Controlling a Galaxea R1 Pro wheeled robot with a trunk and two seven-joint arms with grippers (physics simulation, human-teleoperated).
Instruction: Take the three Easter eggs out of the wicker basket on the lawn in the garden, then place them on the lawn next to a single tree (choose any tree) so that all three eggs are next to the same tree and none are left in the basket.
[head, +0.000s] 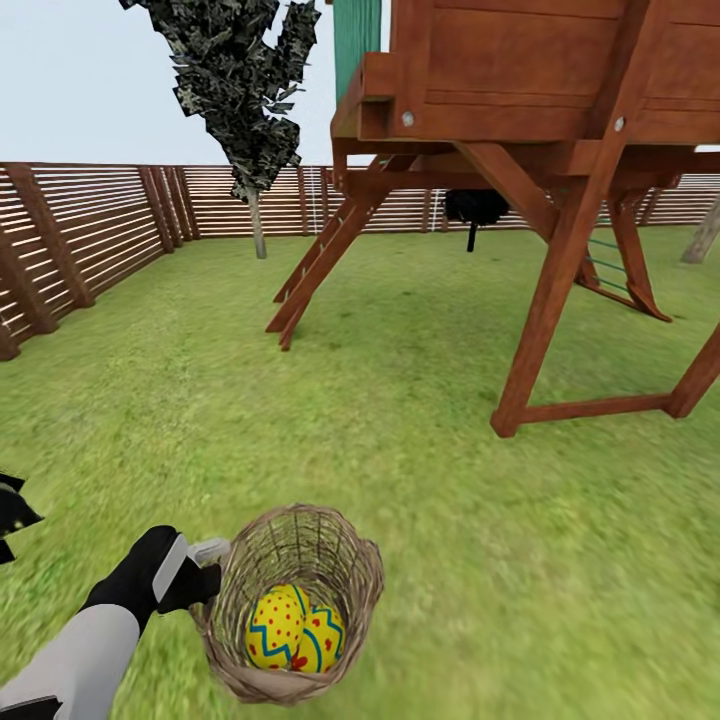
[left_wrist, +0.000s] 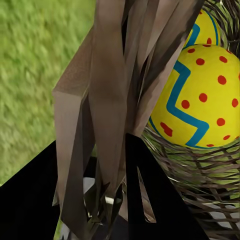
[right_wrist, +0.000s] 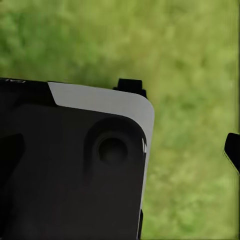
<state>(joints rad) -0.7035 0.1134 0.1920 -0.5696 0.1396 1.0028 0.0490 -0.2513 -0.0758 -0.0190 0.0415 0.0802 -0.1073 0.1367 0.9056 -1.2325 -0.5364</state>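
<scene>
Basket position: the wicker basket (head: 295, 610) is at the near edge of the head view, tilted, its mouth facing the camera. The left pincer (head: 208, 562) is at the basket's left rim. In the left wrist view the dark fingers (left_wrist: 150, 195) straddle a bundle of rim twigs of the wicker basket (left_wrist: 110, 100), so the pincer is closed on the basket rim. Whether the basket rests on the lawn (head: 430, 480) or is lifted off it cannot be told.

Contents: two Easter eggs (head: 276, 626) are visible inside the basket, touching each other, the second egg (head: 322, 640) just right of the first. The left wrist view shows one egg (left_wrist: 202, 97) close behind the weave and part of another egg (left_wrist: 206, 29) beyond it. A third egg cannot be made out.

Right arm: the right wrist view shows a black and grey housing (right_wrist: 75, 160) over blurred grass (right_wrist: 195, 75), with a dark finger tip (right_wrist: 232, 150) at the frame edge. The opening of the right pincer cannot be told.

Middle distance: a red-brown wooden playset (head: 540, 150) stands on the lawn right of centre.

Far field: a tree (head: 245, 90) with a pale slim trunk stands beside the slatted fence (head: 90, 215) that encloses the garden.
</scene>
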